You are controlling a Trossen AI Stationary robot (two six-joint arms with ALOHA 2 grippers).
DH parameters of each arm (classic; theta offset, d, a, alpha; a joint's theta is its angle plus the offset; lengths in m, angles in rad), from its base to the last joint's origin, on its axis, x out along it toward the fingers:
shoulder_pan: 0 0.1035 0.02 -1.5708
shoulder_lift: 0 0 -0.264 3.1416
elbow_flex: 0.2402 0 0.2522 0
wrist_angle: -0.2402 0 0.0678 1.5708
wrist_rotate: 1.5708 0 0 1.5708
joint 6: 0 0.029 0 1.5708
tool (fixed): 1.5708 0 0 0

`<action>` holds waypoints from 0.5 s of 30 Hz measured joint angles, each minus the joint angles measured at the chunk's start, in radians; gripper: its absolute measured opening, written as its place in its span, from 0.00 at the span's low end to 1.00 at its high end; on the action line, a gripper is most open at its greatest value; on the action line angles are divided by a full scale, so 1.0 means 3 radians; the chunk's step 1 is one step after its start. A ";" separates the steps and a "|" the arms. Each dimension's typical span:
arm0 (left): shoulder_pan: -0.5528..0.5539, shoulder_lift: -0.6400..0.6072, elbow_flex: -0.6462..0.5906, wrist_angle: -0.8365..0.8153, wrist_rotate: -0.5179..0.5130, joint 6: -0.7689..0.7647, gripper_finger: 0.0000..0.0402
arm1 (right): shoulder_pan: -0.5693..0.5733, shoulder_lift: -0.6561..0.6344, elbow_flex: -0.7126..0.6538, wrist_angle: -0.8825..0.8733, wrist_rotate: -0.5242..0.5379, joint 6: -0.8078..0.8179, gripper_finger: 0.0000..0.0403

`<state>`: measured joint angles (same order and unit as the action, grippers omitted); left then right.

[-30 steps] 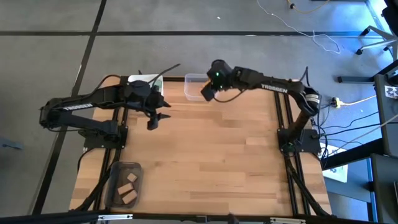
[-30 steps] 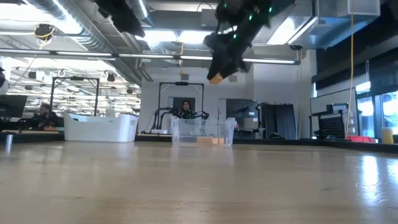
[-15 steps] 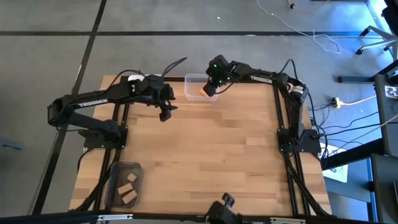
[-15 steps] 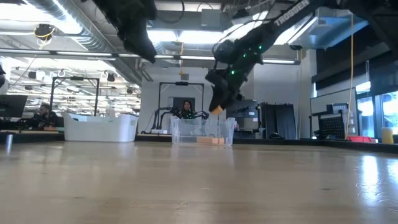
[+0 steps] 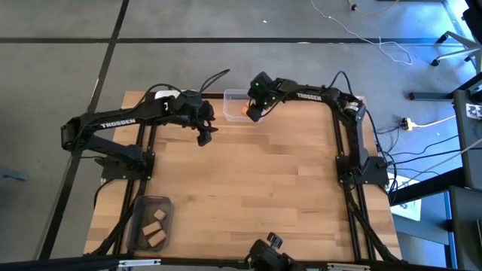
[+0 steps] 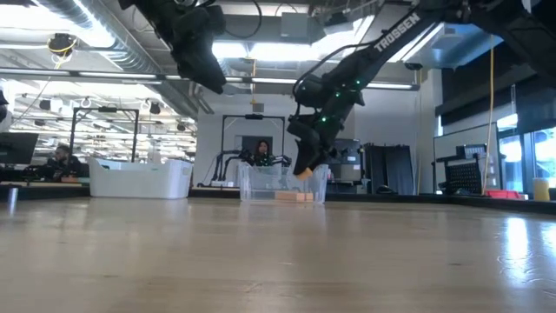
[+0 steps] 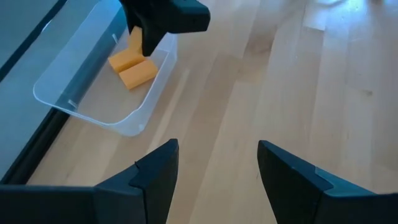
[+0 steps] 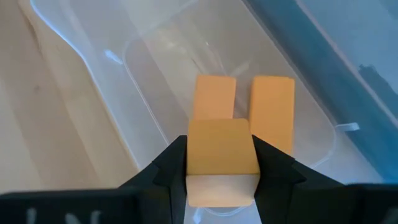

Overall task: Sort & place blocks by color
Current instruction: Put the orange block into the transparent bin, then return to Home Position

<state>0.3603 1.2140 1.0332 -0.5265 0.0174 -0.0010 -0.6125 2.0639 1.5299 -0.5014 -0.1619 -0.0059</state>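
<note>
Jaws of my right gripper [image 8: 221, 171] pinched an orange block [image 8: 221, 155] directly above the clear bin [image 8: 149, 93] at the table's far edge, two orange bars [image 8: 272, 106] lying lengthwise below, while my left gripper [image 7: 217, 171] hung spread and empty just left of it.

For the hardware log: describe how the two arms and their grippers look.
Both arms are dark, jointed tubes with white TROSSEN lettering and loose black cables looping off them. The left gripper has two dark, flat, angular fingers. The right gripper is built alike, with small green lights glowing on its wrist. Each arm stands on a black frame base at the table's side.
</note>
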 joint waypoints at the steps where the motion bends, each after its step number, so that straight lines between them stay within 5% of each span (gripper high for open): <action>1: 0.0001 0.0000 0.0000 -0.0001 -0.0001 -0.0007 0.52 | 0.0000 0.0013 0.0000 -0.0002 0.0000 0.0000 0.32; 5: 0.0001 0.0000 0.0000 -0.0003 -0.0027 -0.0103 0.52 | 0.0000 0.0018 -0.0001 0.0008 0.0004 0.0003 0.33; 8: 0.0001 0.0000 0.0000 -0.0007 -0.0153 -0.0216 0.52 | 0.0000 0.0018 -0.0001 0.0011 0.0008 0.0019 0.44; 15: 0.0032 0.0000 0.0000 -0.0095 -0.1029 -0.0571 0.52 | 0.0000 -0.0028 -0.0001 0.0025 -0.0138 0.0092 0.65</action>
<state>0.3700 1.2140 1.0332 -0.5548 -0.2915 -0.1721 -0.6125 2.0555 1.5295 -0.4939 -0.2033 0.0216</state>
